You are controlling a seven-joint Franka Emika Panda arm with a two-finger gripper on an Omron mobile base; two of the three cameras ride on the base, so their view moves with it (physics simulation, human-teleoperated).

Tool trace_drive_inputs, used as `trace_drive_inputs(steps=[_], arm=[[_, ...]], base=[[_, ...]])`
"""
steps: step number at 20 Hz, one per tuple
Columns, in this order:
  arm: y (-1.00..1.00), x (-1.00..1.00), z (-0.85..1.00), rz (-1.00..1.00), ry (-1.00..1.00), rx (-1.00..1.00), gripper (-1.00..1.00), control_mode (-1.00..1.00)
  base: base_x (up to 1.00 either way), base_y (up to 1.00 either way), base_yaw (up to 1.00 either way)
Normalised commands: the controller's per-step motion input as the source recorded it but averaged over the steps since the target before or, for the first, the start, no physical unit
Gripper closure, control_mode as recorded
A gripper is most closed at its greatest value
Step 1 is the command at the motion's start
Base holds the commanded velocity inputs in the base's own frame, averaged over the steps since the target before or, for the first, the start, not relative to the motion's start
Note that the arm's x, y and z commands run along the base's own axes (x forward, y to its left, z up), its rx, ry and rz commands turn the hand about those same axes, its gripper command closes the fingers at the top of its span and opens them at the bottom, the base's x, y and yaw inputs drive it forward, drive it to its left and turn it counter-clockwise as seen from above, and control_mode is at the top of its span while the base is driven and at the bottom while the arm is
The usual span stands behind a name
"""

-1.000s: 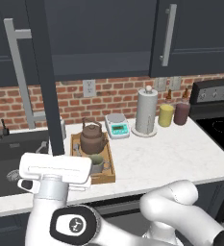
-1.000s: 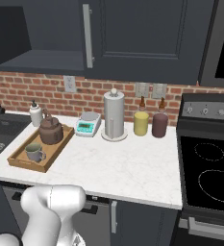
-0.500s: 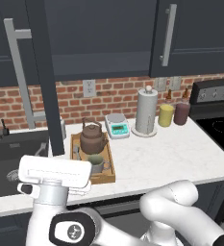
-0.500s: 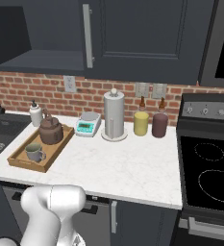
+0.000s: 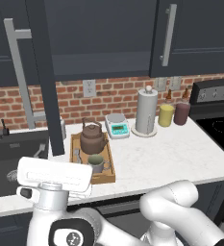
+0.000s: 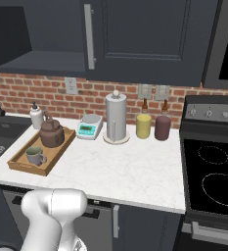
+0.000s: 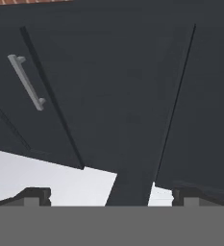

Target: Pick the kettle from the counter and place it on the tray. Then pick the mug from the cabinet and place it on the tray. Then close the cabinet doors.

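The kettle (image 5: 93,138) and mug (image 5: 96,163) both sit on the tray (image 5: 111,171) on the worktop (image 5: 171,153), so I judge only the doors are left. One door (image 5: 45,77) stands open, edge-on; I need to push it shut. My claw (image 7: 112,198) is open, empty. No writing is readable.
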Motion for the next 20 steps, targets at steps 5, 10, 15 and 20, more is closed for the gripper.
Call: trace_drive_inputs(steps=[5, 10, 15, 20], arm=[[0.0, -0.01, 0.17, -0.01, -0.08, 0.02, -1.0, -1.0], [0.0, 0.0, 0.18, -0.02, -0.05, 0.02, -1.0, -1.0], [0.0, 0.0, 0.2, -0.03, -0.05, 0.03, -1.0, -1.0], [0.0, 0.0, 0.28, -0.05, -0.03, 0.05, -1.0, -1.0]], base=[[0.0, 0.0, 0.0], [0.0, 0.0, 0.0], [0.0, 0.0, 0.0], [0.0, 0.0, 0.0]])
